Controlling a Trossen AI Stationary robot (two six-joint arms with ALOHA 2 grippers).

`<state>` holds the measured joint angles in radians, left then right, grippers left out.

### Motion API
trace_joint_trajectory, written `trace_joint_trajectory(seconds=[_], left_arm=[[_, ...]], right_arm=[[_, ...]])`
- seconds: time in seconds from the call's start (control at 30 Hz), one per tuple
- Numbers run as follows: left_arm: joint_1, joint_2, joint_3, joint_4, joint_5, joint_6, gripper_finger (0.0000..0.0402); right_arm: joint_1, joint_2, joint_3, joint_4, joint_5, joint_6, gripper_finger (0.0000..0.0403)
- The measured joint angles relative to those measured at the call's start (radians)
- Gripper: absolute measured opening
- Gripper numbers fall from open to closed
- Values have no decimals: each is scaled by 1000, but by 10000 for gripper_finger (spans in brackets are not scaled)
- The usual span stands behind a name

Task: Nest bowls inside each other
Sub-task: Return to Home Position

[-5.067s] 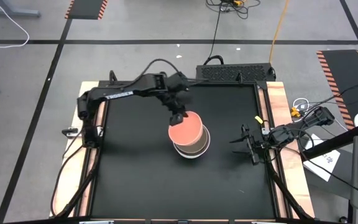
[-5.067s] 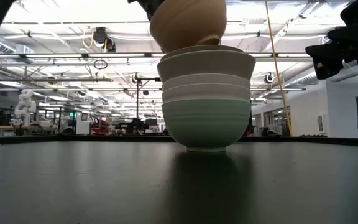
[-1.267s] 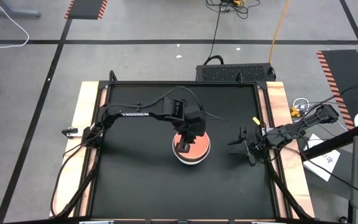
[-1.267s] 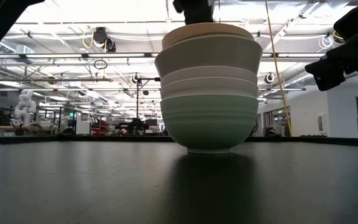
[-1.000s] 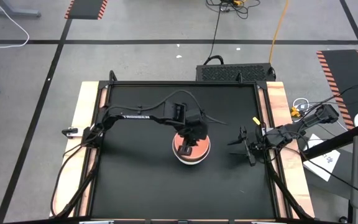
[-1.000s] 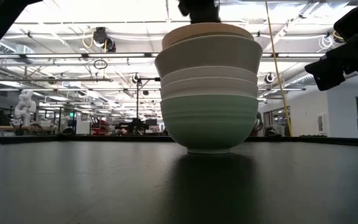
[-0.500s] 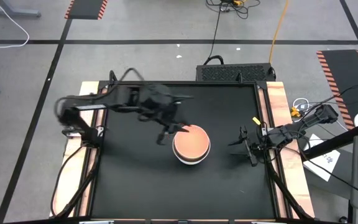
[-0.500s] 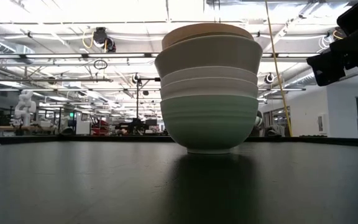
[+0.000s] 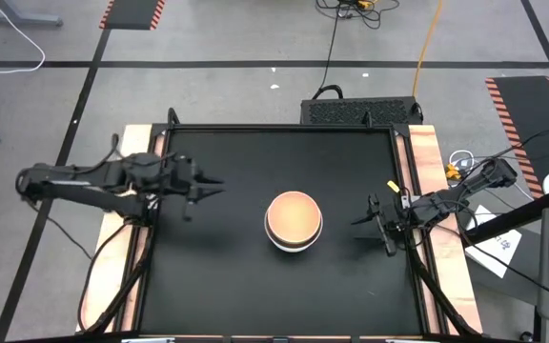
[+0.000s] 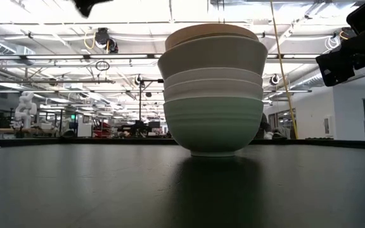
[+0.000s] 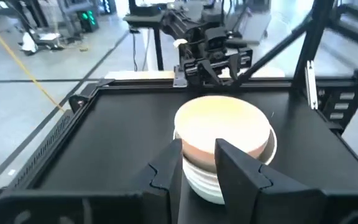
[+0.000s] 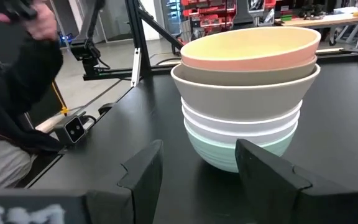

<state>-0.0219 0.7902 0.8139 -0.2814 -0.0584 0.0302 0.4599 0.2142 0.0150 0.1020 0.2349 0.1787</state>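
Bowls nested in one stack point(image 9: 294, 221), upright on the black table point(image 9: 208, 286), between the two grippers. Top: peach bowl point(image 12: 253, 53). Under it a grey-beige bowl point(image 12: 247, 84), then white bowls point(image 12: 241, 118), then the mint bowl point(image 10: 213, 126) at the bottom, touching the table. Five layers countable from the side; whether another sits inside, cannot tell.

Left gripper point(image 9: 203, 195): open, holding nothing, raised over the table's left margin. Stack lies straight ahead of it, well apart. In the left wrist view its two fingers point(image 11: 169, 168) stand with a clear gap between them, the stack showing beyond.

Right gripper point(image 9: 377, 224): open, empty, by the table's right edge. Stack is ahead of its fingertips, near but not touching, and nearer to this gripper than to the left one. Right wrist view shows the fingers spread, one to either side of the stack's base.

Left of the stack in the right wrist view: a person's dark sleeve point(image 12: 17, 81), past the table edge.
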Motion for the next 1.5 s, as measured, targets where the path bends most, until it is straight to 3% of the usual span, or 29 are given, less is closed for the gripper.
trace_joint_trajectory(seconds=[0.33, 0.63, 0.83, 1.5], left_arm=[[0, -370, -440, 163, -14, -99, 97], [0, -571, -716, 344, -17, -132, 97], [0, -615, -804, 333, -21, -177, 97], [0, -614, -803, 302, -21, -187, 97]], right_arm=[[0, 0, 0, 30, 2, -10, 192], [0, 0, 0, 29, 3, -8, 192], [0, 0, 0, 24, 9, -8, 192], [0, 14, 0, 45, 54, -31, 192]])
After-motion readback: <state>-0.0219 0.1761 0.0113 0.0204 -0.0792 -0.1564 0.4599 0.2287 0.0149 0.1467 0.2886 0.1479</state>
